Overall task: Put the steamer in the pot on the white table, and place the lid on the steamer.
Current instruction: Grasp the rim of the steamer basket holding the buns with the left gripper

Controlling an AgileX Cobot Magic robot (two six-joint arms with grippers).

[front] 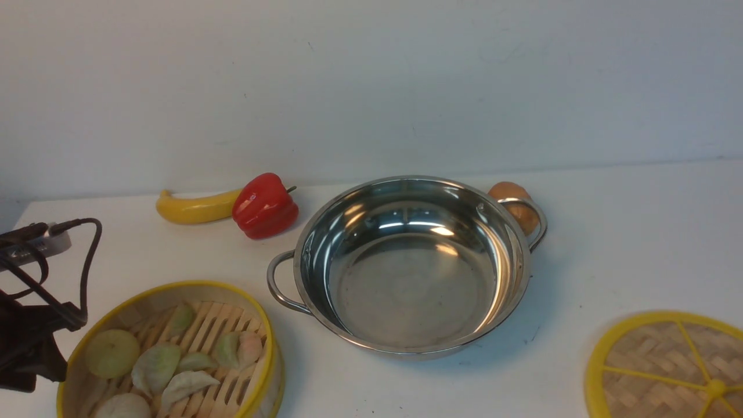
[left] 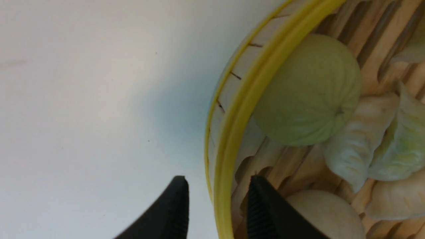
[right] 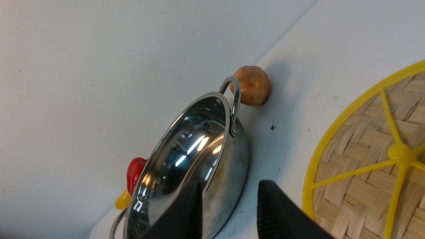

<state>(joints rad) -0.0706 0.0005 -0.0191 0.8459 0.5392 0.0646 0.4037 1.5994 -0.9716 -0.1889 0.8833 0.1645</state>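
Note:
The steamer (front: 174,354), a bamboo basket with a yellow rim holding buns and dumplings, sits on the white table (front: 609,244) at the front left. In the left wrist view my left gripper (left: 219,209) stands part open astride the steamer's rim (left: 247,99), one finger outside the wall and one inside by a pale bun. The empty steel pot (front: 505,273) stands mid-table. At the front right the woven lid (front: 656,360) lies flat. My right gripper (right: 229,212) is part open and empty, pointing toward the pot (right: 186,146) and the lid (right: 365,166).
A yellow banana (front: 194,208) and a red pepper (front: 265,206) lie behind the pot on its left. A brown round thing (front: 511,194) sits behind its far handle. A camera with cables (front: 35,244), mounted on my left arm, shows at the left edge. A wall backs the table.

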